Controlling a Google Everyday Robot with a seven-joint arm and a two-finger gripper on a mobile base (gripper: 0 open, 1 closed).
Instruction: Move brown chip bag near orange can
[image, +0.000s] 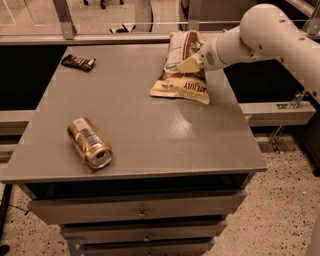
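Touching chip bag (181, 86), seemingly: end effector (189, 64).

Single view: high, close before the table (150, 130), facing down across it. Gripper (191, 63) just right of centre, at the bag (181, 86)

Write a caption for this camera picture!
White robot gripper at crinkly brown chip bag; coppery-orange metal can lies on grey table.

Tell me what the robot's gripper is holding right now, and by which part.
The gripper holds the brown chip bag by its right edge, roughly midway along its length; the bag's lower end rests on the table.
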